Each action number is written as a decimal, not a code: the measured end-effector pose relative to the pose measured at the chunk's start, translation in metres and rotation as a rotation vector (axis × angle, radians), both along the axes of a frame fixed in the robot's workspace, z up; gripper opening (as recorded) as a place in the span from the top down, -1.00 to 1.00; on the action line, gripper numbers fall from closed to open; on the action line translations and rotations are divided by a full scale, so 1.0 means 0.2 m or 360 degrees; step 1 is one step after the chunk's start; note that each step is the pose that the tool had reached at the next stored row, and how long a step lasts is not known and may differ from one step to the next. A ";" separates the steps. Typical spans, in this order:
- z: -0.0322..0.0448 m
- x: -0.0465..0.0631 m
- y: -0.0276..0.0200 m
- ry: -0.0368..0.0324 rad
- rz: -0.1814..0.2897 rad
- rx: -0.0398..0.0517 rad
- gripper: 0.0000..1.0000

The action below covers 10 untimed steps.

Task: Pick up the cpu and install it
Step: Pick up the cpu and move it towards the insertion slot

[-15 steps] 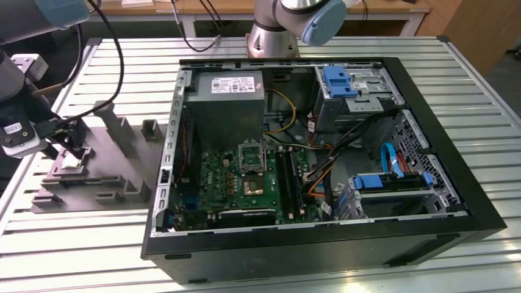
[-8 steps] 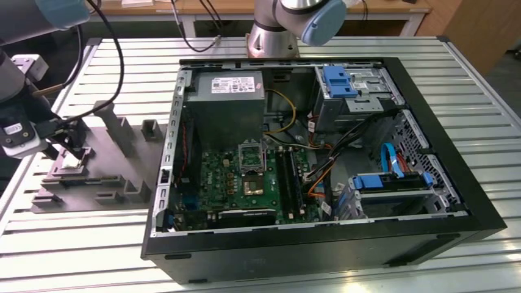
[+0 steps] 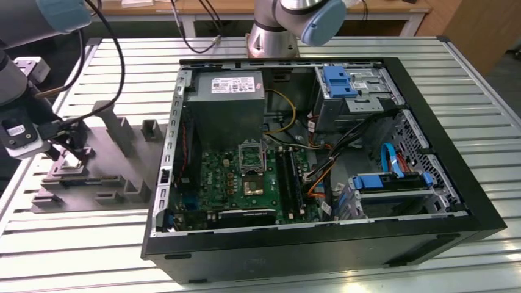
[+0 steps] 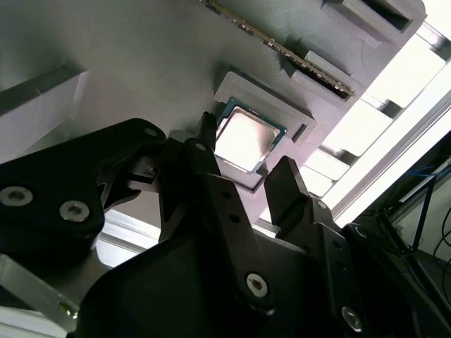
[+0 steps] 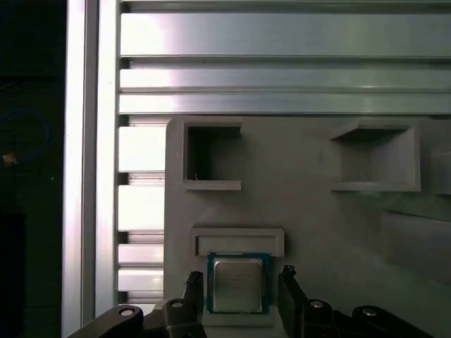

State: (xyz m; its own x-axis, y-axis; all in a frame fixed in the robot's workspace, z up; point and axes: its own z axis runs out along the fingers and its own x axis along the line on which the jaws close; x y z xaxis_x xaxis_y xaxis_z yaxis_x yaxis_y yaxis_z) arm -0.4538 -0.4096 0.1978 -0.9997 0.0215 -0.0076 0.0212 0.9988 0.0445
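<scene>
Two fingers (image 4: 211,169) of the gripper (image 5: 239,276) stand spread on either side of the cpu (image 5: 237,284), grasping nothing. We judge they straddle it so as to close on its edges. The cpu lies flat in a recess of the grey holder (image 3: 122,162), which keeps it square. Both wrist views show this gap, while the exterior view shows the holder on the bench (image 3: 82,244) beside the open computer case (image 3: 326,244).

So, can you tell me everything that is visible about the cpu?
The cpu is a small flat square chip with a silvery metal lid and a thin green rim. It lies flat, lid up, in a shallow square recess of the grey holder, which sits on the slatted table. The open gripper straddles it on two sides. Small gaps show in both wrist views, so apparently nothing but the holder touches it.
</scene>
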 end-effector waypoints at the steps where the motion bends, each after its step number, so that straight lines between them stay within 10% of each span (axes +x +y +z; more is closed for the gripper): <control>1: -0.004 0.00 0.002 0.0000 0.0000 0.0000 -0.09; 10: -0.041 -0.01 0.002 0.0000 0.0000 0.0000 -0.09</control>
